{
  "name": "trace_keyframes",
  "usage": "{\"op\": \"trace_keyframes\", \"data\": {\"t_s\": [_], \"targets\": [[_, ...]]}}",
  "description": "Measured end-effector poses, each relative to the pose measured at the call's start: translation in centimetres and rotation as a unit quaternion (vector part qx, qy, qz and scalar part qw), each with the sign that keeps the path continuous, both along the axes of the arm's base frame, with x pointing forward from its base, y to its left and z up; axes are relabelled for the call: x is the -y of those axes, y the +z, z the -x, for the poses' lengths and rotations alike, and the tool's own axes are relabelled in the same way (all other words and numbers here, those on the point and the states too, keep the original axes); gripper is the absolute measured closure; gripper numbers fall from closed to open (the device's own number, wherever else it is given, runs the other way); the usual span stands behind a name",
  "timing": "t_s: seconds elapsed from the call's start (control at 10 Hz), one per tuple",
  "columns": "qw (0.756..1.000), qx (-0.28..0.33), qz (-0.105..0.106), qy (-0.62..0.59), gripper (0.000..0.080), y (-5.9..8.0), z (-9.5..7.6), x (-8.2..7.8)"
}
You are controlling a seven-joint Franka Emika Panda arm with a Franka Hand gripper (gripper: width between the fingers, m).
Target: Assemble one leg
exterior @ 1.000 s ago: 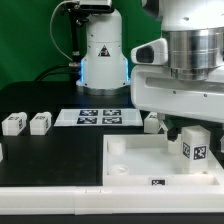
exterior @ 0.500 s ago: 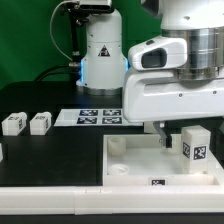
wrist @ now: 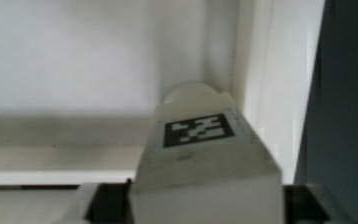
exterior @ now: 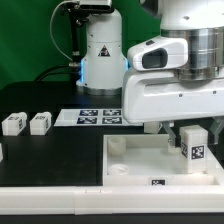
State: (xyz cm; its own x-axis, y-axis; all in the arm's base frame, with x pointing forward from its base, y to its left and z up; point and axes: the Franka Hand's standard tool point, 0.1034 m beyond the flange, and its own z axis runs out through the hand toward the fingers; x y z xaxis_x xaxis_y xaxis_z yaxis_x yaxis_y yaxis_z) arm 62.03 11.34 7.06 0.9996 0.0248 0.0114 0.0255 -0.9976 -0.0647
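Note:
My gripper (exterior: 184, 130) is closing on a leg (exterior: 193, 143), a small white block with a black-and-white tag. The leg is upright over the right part of the large white tabletop (exterior: 128, 160), near its right rim. In the wrist view the leg (wrist: 202, 150) fills the space between my dark fingers (wrist: 108, 203), tag facing the camera, with the tabletop's inner wall (wrist: 256, 70) just beside it. Two more legs (exterior: 12, 124) (exterior: 40, 122) lie on the black table at the exterior view's left.
The marker board (exterior: 98, 117) lies behind the tabletop. The robot base (exterior: 100, 55) stands at the back. Another white part (exterior: 151, 124) peeks out under my hand behind the tabletop. The black table (wrist: 345, 100) shows beyond the tabletop's rim.
My hand has turned in place over the tabletop's right side. The leg in it has barely moved.

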Motion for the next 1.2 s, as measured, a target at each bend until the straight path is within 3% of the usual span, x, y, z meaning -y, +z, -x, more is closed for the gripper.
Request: {"op": "trace_keyframes", "data": {"t_s": [0.3, 0.5, 0.9, 1.2], "targets": [[1.0, -0.001, -0.001, -0.018, 0.0509, 0.0, 0.0, -0.02], [0.982, -0.012, 0.0, -0.188, 0.0509, 0.06, 0.03, -0.2], [0.9, -0.025, -0.007, -0.435, 0.0509, -0.08, 0.02, -0.02], [0.789, -0.037, -0.013, -0.613, 0.0508, -0.08, -0.05, -0.02]]}}
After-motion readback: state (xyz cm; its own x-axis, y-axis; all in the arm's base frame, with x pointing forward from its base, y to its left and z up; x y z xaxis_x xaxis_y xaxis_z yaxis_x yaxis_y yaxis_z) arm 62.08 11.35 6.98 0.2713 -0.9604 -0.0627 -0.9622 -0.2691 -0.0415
